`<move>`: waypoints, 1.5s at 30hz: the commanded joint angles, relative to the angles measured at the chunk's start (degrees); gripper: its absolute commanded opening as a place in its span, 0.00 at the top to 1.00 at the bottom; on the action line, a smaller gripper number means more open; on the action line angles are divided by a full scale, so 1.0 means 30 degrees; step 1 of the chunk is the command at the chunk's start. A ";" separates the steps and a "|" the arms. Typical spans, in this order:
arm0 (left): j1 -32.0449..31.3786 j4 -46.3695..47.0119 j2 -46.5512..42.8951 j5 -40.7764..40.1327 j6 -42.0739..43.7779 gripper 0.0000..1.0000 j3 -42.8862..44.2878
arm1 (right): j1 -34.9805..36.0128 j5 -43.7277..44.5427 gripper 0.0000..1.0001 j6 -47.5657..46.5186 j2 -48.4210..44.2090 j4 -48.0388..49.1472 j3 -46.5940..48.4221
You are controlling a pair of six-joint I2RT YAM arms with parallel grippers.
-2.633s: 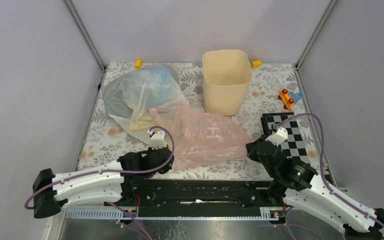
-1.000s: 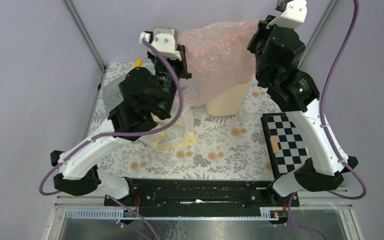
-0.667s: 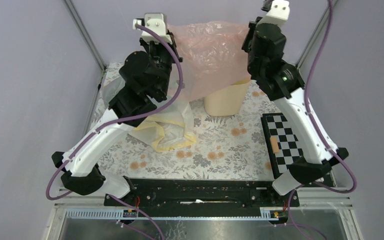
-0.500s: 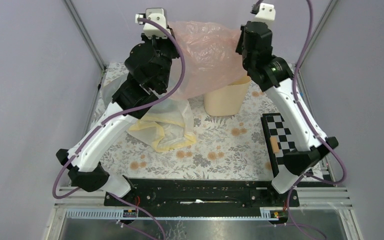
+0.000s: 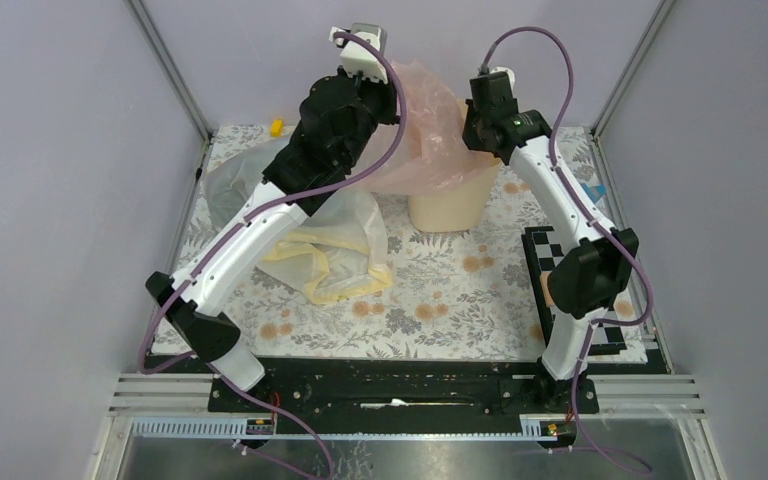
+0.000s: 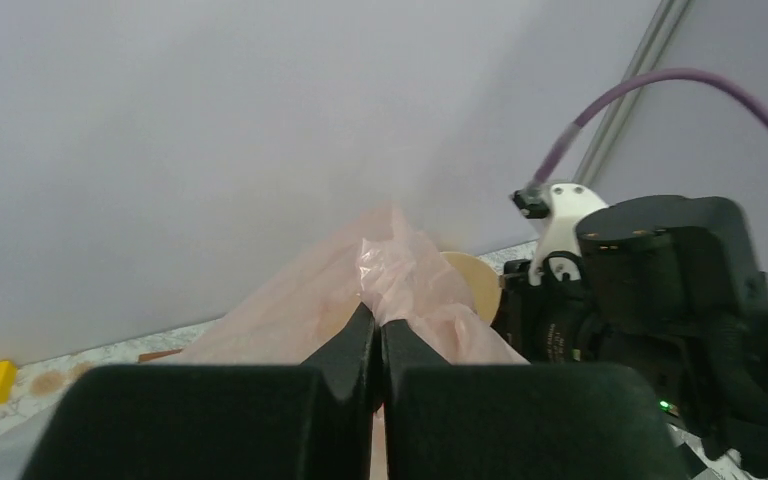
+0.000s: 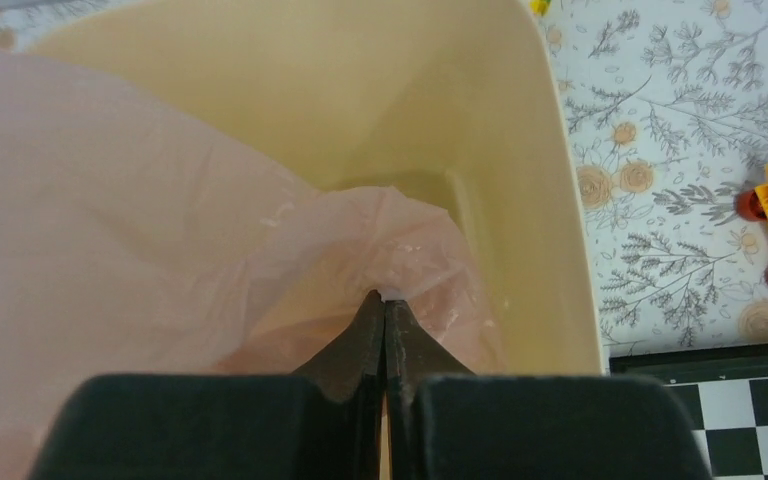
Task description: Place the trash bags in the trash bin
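Pink trash bag (image 5: 428, 140), one: pinched by right hand (image 7: 385, 305) directly over the trash bin (image 5: 450, 205) mouth and by left hand (image 6: 378, 330) higher, off the bin's left side; bulk draped across that rim.

pink bag (image 5: 430, 150): we see thin translucent plastic film, crinkled, softly glossy | trash bin (image 5: 450, 210): smooth cream plastic, matt (a faint sheen inside) | yellow bag (image 5: 330, 270): the same wrinkled thin film | table cover (image 5: 440, 300): flat flower-printed sheet, matt
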 commanded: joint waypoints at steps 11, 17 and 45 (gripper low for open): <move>0.0608 0.2040 0.3458 0.4002 -0.0981 1.00 0.2924 | -0.1985 -0.2245 0.55 -0.1905 -0.1860 -0.1132 0.1800; 0.0609 0.2308 0.5314 0.5713 -0.2525 1.00 0.4870 | -0.2068 -0.4747 0.37 -0.4278 -0.5485 0.1236 -0.1659; 0.0565 0.2937 0.5247 1.0152 -0.8175 0.43 0.6159 | -0.2432 -0.6400 0.95 -0.2759 -0.7203 0.6590 -0.5542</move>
